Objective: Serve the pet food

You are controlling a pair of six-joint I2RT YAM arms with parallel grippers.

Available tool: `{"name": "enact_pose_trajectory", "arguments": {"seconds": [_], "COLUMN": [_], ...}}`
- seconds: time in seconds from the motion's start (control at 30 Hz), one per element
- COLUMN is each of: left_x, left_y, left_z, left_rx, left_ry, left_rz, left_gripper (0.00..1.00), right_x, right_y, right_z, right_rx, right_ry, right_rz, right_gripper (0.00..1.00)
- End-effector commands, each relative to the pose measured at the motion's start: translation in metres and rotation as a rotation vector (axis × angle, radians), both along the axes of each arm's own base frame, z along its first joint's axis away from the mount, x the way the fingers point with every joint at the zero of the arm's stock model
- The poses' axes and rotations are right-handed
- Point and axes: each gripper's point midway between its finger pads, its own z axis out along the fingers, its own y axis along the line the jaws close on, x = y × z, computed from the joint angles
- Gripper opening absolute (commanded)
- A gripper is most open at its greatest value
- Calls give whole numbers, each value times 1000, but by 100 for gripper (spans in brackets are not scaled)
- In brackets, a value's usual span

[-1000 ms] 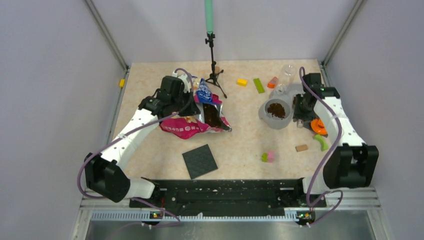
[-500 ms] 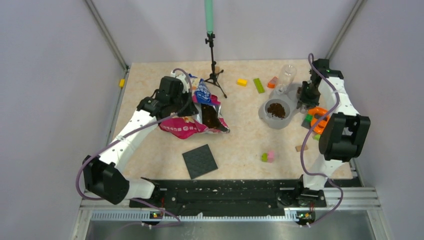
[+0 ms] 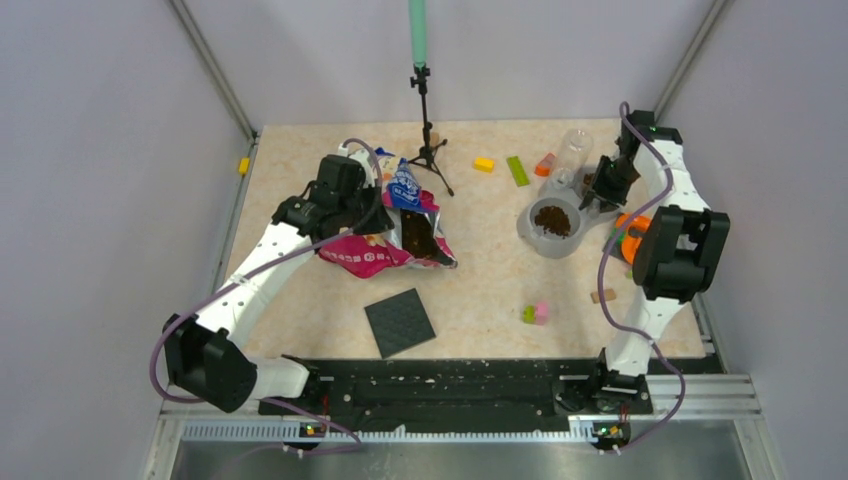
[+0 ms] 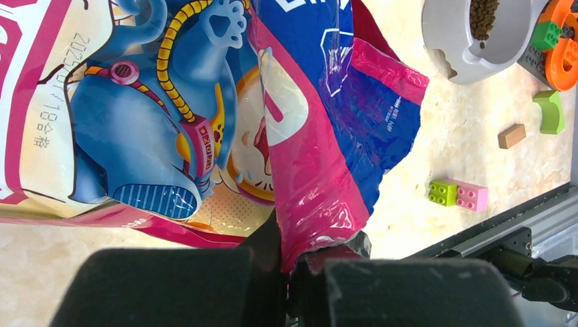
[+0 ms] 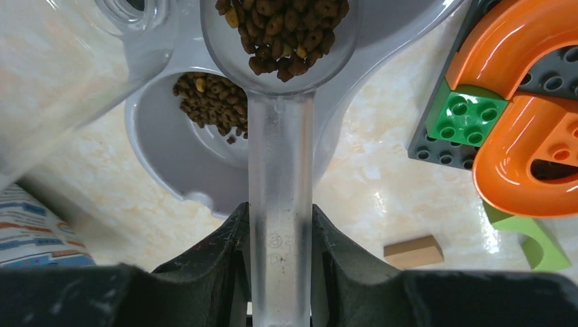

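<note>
Left jaws: clamped on edge of glossy pink-and-blue bag (image 4: 170,122), propping mouth open | right jaws: gripping clear plastic scoop (image 5: 279,170) by handle | dark brown kibble pellets (image 5: 283,27): heaped in scoop, upper centre, over grey bowl (image 5: 170,157), likely for tipping.

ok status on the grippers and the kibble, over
Left gripper shut on bag edge. Right gripper shut on scoop handle, scoop full of kibble above grey bowl. Toy blocks beside bowl, not blocking.

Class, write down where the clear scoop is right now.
Right wrist view: the scoop is held in the right claw, its head full of kibble above the grey bowl, left of the orange track.
</note>
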Motion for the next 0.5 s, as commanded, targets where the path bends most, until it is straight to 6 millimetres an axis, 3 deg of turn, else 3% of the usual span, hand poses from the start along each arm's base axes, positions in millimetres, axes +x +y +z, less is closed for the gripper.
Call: {"name": "enact_pose_trajectory", "arguments": {"seconds": [0.0, 0.47], "left_x": [18, 19], "left_y": [14, 17], "left_z": [28, 30], "left_rx": [0, 23], "left_ry": [-135, -138], "left_rz": [69, 69], "left_gripper": [0, 0], "right_x": [10, 23], "right_y": [3, 18], "right_z": [20, 33], "right_rx": [80, 336], "right_ry": [19, 45], "right_rz": [-114, -270], "right_gripper": [0, 0]}}
